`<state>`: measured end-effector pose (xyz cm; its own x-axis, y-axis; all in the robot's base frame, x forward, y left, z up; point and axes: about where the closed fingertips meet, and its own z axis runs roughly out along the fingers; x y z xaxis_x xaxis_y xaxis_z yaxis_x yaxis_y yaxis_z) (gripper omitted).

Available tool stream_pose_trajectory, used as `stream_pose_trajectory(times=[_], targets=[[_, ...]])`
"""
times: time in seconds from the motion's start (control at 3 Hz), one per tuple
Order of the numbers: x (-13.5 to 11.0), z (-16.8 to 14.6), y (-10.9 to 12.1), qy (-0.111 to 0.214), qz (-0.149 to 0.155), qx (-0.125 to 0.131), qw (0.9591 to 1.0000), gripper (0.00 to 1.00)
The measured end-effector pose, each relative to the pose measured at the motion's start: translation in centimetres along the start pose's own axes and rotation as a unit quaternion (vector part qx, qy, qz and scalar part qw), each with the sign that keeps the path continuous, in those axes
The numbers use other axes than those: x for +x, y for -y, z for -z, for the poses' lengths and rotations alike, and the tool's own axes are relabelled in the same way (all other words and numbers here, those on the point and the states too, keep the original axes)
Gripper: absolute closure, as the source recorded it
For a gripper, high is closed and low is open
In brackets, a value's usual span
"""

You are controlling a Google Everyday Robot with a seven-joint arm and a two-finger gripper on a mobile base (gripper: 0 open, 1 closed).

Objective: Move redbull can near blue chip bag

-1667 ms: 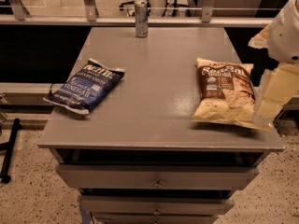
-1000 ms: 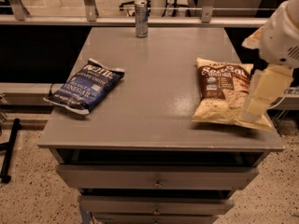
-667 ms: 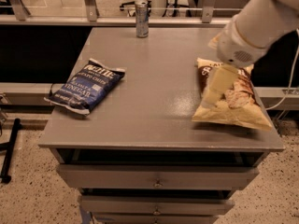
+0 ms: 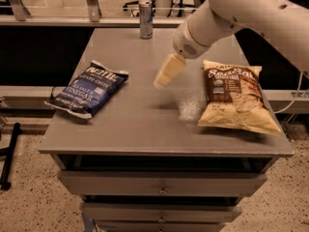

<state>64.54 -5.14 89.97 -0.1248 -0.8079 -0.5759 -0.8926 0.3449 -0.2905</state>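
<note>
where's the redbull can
The redbull can stands far back on the table, beyond the blue chip bag; the gripper hovers mid-table, short of it.

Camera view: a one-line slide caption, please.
Hand hovers over table between blue bag and tan bag; can upright at far edge.

The blue chip bag (image 4: 88, 89) lies on the left side of the table (image 4: 145, 129). White letters on it say "Kettle" near its top and "Vinegar" lower down. The small words between them are too tiny to read. The tan chip bag (image 4: 234, 98) on the right has pale letters on a brown patch, but they cannot be read. The letters on the can (image 4: 146, 18) at the far edge cannot be read either. The hand (image 4: 169, 71) hangs over the middle of the table, between the two bags.
</note>
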Motion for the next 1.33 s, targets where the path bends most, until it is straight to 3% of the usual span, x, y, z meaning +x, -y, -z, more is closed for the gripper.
stream_pose_trajectory(times=[0.33,1.0,1.33], targets=[[-4.1,-2.1,2.6,0.050,-0.005,0.026,0.9984,0.00],[-4.2,-2.4,2.8,0.055,-0.015,0.038,0.9976,0.00],[-4.1,-4.2,5.3,0.078,-0.045,0.073,0.9933,0.00]])
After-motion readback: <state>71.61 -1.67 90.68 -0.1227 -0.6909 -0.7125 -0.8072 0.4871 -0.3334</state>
